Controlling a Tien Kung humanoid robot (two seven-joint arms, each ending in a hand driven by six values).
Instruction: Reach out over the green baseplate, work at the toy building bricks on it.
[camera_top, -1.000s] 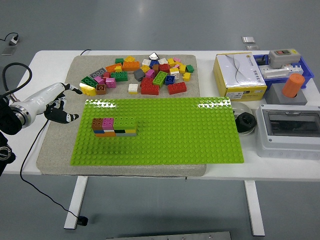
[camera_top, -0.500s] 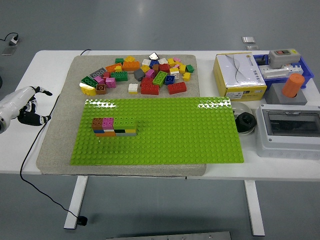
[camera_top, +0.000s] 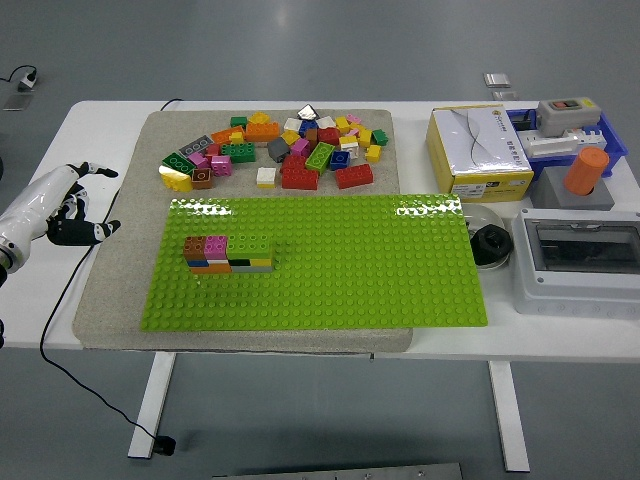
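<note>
Head view showed the green baseplate (camera_top: 330, 265) lying flat on a grey mat (camera_top: 115, 290) near the table's (camera_top: 600, 325) front edge, studs up so bricks could press on. A small brick stack (camera_top: 228, 253) stood on its left part. Left of the mat, the left hand (camera_top: 62, 205) hovered with fingers spread, holding nothing, well apart from the stack. Beyond the plate lay the loose bricks (camera_top: 290, 150), kept within reach. Compared with half a second before, the hand sat slightly further in; the bricks were unmoved.
</note>
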